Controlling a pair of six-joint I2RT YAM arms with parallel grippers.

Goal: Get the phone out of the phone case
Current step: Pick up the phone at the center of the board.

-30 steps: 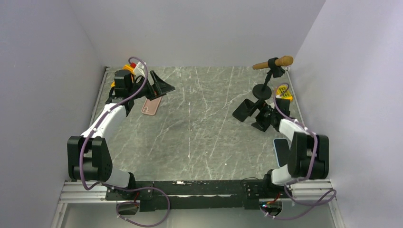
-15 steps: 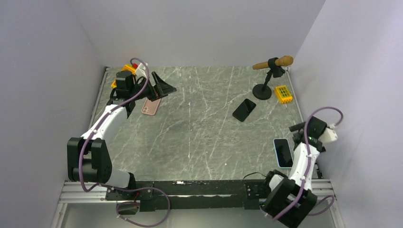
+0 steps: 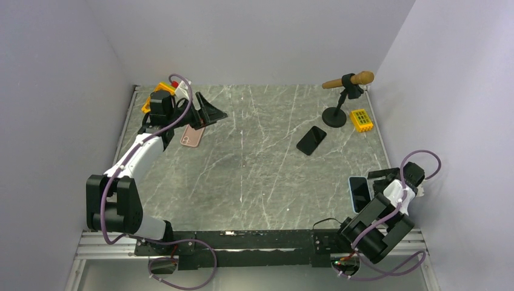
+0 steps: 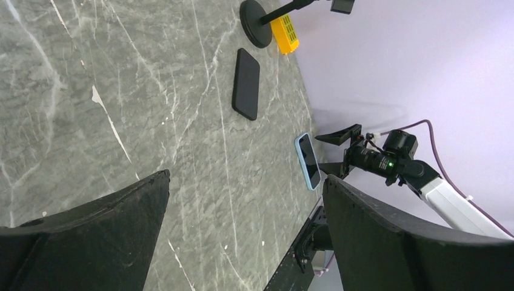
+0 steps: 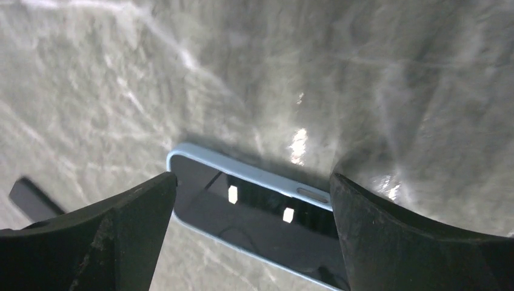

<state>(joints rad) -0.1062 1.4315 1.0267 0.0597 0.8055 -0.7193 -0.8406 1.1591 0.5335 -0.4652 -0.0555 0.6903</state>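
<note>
A phone in a light blue case [image 3: 359, 194] lies screen up at the table's near right; it also shows in the left wrist view [image 4: 308, 160] and the right wrist view [image 5: 260, 209]. My right gripper [image 3: 374, 182] is open and hovers just to the right of and above it, holding nothing. In the right wrist view the open gripper [image 5: 253, 180] frames the phone's far end. A pink phone [image 3: 193, 136] lies back up at the far left. My left gripper [image 3: 209, 118] is open and empty well above it, and the left wrist view shows it open too [image 4: 246, 179].
A bare black phone [image 3: 311, 140] lies right of centre. A microphone stand [image 3: 334, 115] holding a wooden-handled tool and a yellow block [image 3: 361, 120] stand at the back right. A yellow and red object [image 3: 159, 91] sits in the back left corner. Walls close in on both sides.
My right arm has swung from the back right, near the microphone stand, to the near right beside the blue-cased phone. The left gripper has barely shifted.
</note>
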